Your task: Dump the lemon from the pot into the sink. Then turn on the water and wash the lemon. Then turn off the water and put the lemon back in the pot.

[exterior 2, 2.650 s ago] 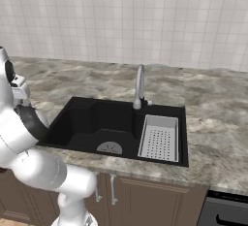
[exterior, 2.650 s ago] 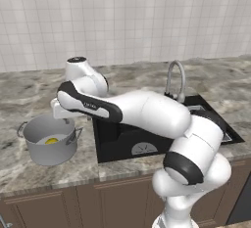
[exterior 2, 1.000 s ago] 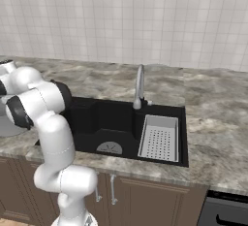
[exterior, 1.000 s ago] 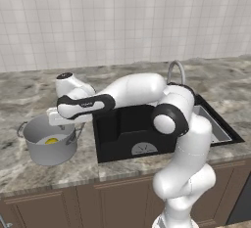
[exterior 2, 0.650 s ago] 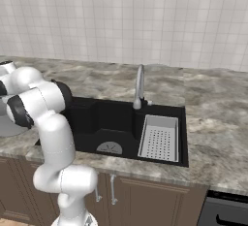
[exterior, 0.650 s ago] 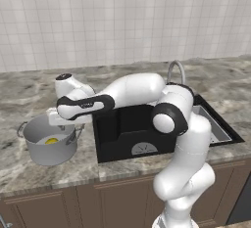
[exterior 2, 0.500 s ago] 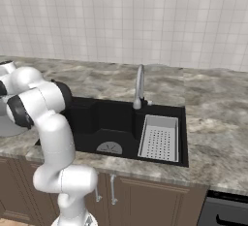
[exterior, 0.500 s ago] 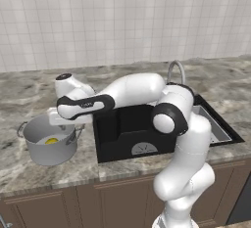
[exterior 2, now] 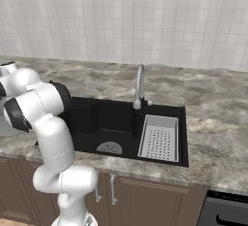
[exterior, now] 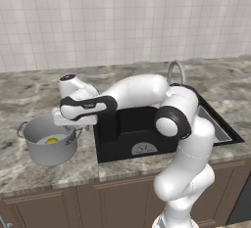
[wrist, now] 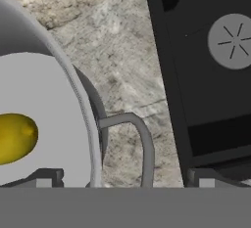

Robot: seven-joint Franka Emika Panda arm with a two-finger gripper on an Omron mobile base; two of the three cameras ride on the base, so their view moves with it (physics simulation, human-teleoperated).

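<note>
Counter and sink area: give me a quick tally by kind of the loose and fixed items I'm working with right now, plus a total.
Pot: 1
Lemon: 1, lying inside the pot
Sink: 1
Tap: 1
Perforated tray: 1, sitting in the sink
Total: 5

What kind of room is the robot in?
It looks like a kitchen, though a computer-drawn one. There's a black sink with a silver tap set in a stone counter, a metal pot holding a lemon, and wooden cupboards below.
</note>
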